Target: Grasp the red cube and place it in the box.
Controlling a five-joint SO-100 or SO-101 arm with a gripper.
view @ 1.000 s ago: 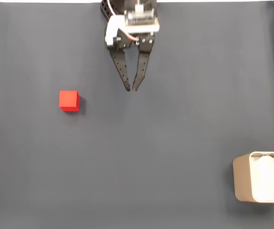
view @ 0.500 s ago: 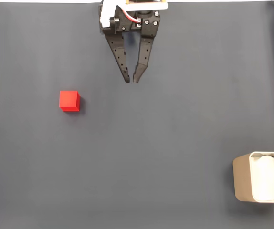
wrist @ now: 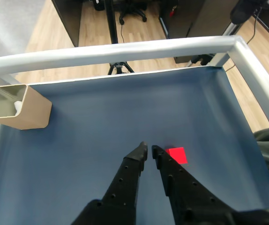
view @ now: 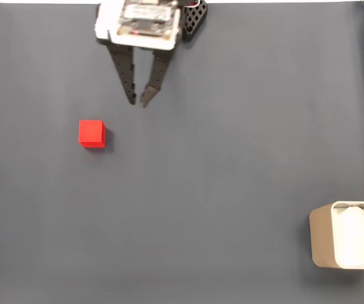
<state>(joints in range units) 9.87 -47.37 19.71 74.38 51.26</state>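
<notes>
The red cube (view: pixel 92 133) lies on the dark mat at the left of the fixed view. My gripper (view: pixel 137 102) hangs near the top edge, up and to the right of the cube and apart from it, fingers nearly together and holding nothing. From the wrist view the cube (wrist: pixel 177 155) sits just right of my gripper (wrist: pixel 148 149). The box (view: pixel 323 244), tan with something white inside, stands at the lower right edge of the fixed view, and its wall (wrist: pixel 24 114) shows at the far left of the wrist view.
A dark mat (view: pixel 220 190) covers the table. In the wrist view a pale metal frame rail (wrist: pixel 125 49) runs round the mat's far and right sides, with a wooden floor and a tripod (wrist: pixel 118 65) beyond it.
The gripper has swung left in the fixed view and drawn slightly towards the top edge, its tips now closer to the cube. Cube and box have not moved.
</notes>
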